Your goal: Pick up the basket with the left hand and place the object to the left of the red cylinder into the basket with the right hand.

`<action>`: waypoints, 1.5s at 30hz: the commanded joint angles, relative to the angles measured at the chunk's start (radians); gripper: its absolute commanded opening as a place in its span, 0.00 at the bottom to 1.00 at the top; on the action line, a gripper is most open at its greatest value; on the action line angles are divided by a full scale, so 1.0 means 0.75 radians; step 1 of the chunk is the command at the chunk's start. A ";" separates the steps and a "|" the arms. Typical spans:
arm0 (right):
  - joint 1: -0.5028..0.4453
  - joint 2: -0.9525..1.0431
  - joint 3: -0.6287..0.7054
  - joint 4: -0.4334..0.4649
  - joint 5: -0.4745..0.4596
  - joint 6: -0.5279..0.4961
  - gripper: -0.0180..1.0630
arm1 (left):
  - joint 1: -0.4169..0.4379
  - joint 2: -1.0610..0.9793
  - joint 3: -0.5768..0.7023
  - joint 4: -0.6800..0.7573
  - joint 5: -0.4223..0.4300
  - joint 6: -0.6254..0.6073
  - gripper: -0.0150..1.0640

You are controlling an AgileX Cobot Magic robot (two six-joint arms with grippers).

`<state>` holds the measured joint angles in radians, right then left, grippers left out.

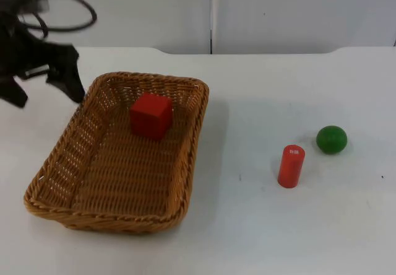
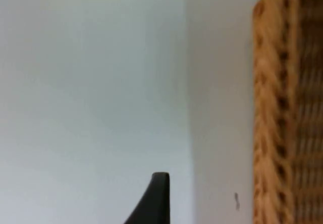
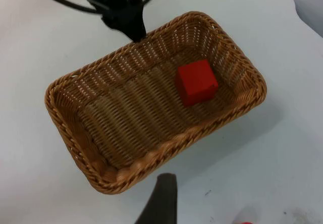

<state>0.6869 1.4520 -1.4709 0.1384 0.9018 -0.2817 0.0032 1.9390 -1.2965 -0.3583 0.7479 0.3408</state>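
Note:
A woven wicker basket (image 1: 105, 220) rests on the white table at the left, with a red cube (image 1: 150, 115) lying inside near its far end. My left gripper (image 1: 46, 92) is open just outside the basket's far left corner, one finger (image 1: 75, 90) close to the rim. The left wrist view shows the basket's rim (image 2: 270, 108) beside a black fingertip (image 2: 157, 196). A red cylinder (image 1: 291, 166) stands upright at the right, apart from the basket. My right gripper (image 3: 160, 204) hovers beside the basket, looking down on the cube (image 3: 197, 81) and the left gripper (image 3: 123, 18).
A green ball (image 1: 331, 139) lies just right of and behind the red cylinder. Bare table separates the basket from the cylinder. The grey partition wall (image 1: 210, 12) closes off the table's far edge.

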 commanded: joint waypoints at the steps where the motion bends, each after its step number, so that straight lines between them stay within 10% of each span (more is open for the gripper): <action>1: -0.007 -0.012 0.004 -0.008 -0.010 0.003 0.73 | -0.003 -0.082 -0.007 0.014 0.041 -0.033 0.82; 45: -0.007 -0.195 0.304 -0.014 -0.247 0.052 0.73 | -0.004 -0.949 -0.005 0.014 0.315 -0.062 0.82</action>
<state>0.6869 1.3174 -1.2477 0.1316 0.7339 -0.2495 0.0032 1.2410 -1.2965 -0.3504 0.9715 0.2977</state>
